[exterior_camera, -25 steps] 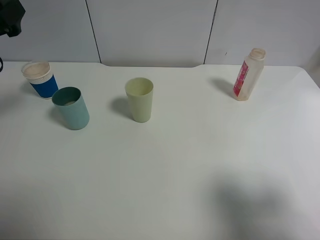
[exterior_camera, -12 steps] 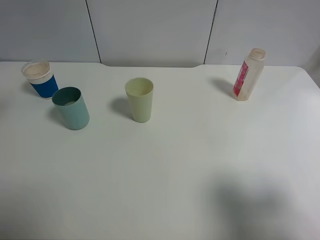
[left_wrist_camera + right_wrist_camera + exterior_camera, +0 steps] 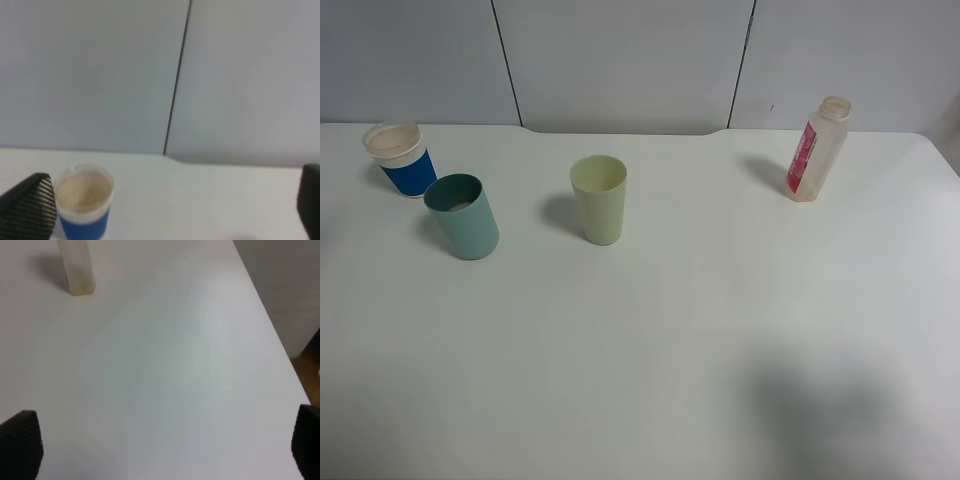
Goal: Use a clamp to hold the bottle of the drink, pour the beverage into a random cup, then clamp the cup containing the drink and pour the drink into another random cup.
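Exterior high: the bottle of the drink [image 3: 817, 149] stood at two o'clock on the worktop [image 3: 720, 340], long axis upright, mouth up; tall and narrow, it could tip under a glancing approach.

Left wrist: the left clamp [image 3: 165, 210] gaped, empty, near the blue-sleeved cup [image 3: 84, 202], which seemed empty.

Right wrist: the right clamp [image 3: 165, 450] gaped, empty; bottle base at eleven o'clock.

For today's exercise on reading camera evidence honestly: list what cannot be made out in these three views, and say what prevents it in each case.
- Teal cup, exterior high: its contents are lost in the dark interior.
- Bottle, right wrist: neck and label cut off by the frame edge.
- Left gripper, left wrist: only fingertip corners show; absent from the exterior high view.
- Blue-sleeved cup, left wrist: base cut off, one side hidden behind a fingertip.
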You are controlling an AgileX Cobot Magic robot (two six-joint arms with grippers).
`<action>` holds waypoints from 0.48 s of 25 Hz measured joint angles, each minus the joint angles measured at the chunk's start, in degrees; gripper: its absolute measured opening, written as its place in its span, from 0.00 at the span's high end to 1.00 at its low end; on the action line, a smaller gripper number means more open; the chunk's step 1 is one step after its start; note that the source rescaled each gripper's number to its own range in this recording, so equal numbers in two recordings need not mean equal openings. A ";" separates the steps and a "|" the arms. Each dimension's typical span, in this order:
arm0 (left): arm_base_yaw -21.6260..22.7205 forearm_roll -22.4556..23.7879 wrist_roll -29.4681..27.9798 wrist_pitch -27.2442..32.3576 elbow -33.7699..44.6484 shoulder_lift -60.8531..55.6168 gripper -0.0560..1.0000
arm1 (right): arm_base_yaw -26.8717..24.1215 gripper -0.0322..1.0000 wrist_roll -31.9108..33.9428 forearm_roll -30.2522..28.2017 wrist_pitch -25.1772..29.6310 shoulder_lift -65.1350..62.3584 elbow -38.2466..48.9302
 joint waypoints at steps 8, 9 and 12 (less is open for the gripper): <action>0.00 0.00 0.18 16.47 0.00 -7.92 0.10 | 0.00 0.00 0.00 0.00 0.00 0.00 0.00; 0.00 0.07 0.18 18.16 0.00 -8.93 0.10 | 0.00 0.00 0.00 0.00 0.00 0.00 0.00; 0.00 1.45 -0.33 21.63 0.00 -11.67 0.10 | 0.00 0.00 0.00 0.00 0.00 0.00 0.00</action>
